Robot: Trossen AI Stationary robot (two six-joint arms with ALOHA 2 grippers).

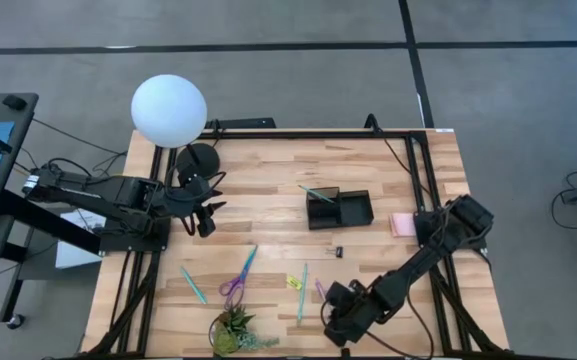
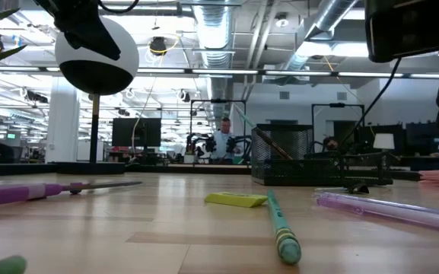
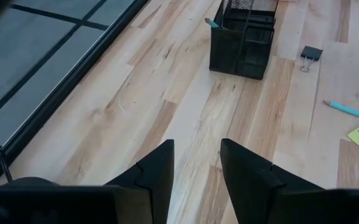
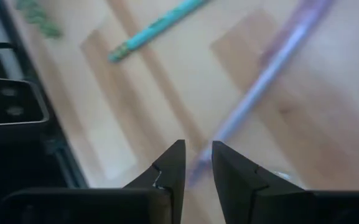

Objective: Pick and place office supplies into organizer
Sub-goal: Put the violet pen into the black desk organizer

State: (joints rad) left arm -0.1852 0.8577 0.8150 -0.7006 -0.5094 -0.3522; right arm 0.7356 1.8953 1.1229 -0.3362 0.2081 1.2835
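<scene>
The black mesh organizer (image 1: 339, 209) stands mid-table with a teal pen (image 1: 316, 192) leaning in it. On the table lie a pink sticky-note pad (image 1: 401, 224), a black clip (image 1: 333, 251), a yellow piece (image 1: 293, 282), a teal pen (image 1: 303, 291), purple-handled scissors (image 1: 238, 276) and another teal pen (image 1: 193, 284). My right gripper (image 4: 198, 163) is low near the table's near edge, its fingers narrowly open astride one end of the pale purple pen (image 4: 272, 68). My left gripper (image 3: 198, 167) hovers open at the table's left. My right gripper comes from above with a finger on each side of the purple pen's end (image 4: 199, 167), lying across the pen. The pen lies flat on the table (image 2: 386, 210). Whether the fingers touch it, I cannot tell.
A lamp with a white globe (image 1: 169, 110) and a black round base (image 1: 198, 158) stands at the far left corner. A small green plant (image 1: 236, 331) sits at the near edge. Bare wood lies between my left gripper and the organizer (image 3: 241, 37).
</scene>
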